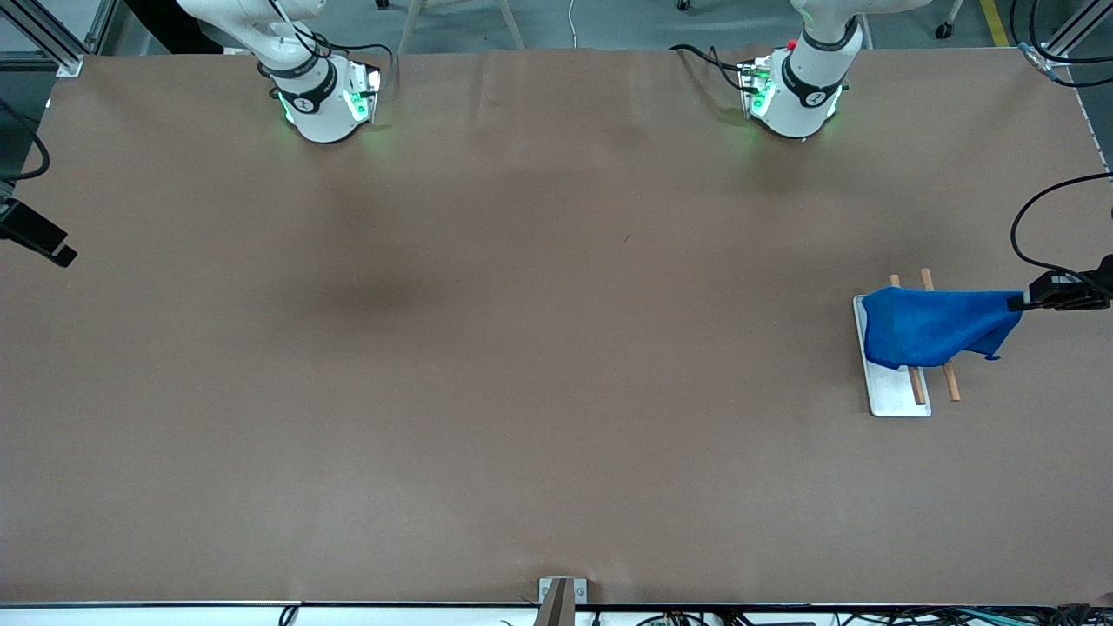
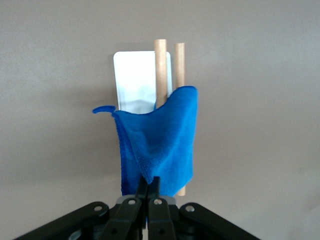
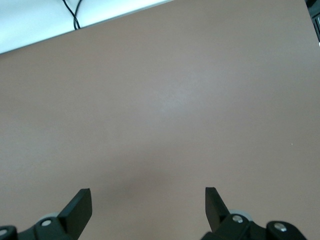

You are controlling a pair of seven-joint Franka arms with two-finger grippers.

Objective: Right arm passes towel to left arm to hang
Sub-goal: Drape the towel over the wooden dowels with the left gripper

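Observation:
The royal-blue towel point(image 1: 930, 326) lies draped across the two wooden rods point(image 1: 950, 381) of the white rack point(image 1: 896, 396), near the left arm's end of the table. My left gripper point(image 1: 1017, 302) is shut on one edge of the towel and holds that part stretched out past the rods. In the left wrist view the towel point(image 2: 160, 145) hangs from my shut left gripper point(image 2: 150, 181) over the rods point(image 2: 160, 65) and the rack point(image 2: 132, 80), with its thread loop point(image 2: 102, 109) sticking out. My right gripper point(image 1: 54, 248) is open and empty over bare table point(image 3: 147, 192) at the right arm's end.
The brown table point(image 1: 522, 348) spreads wide between the two arm bases. A black cable point(image 1: 1035, 235) loops above the left gripper. A small bracket point(image 1: 561, 596) sits at the table's nearest edge.

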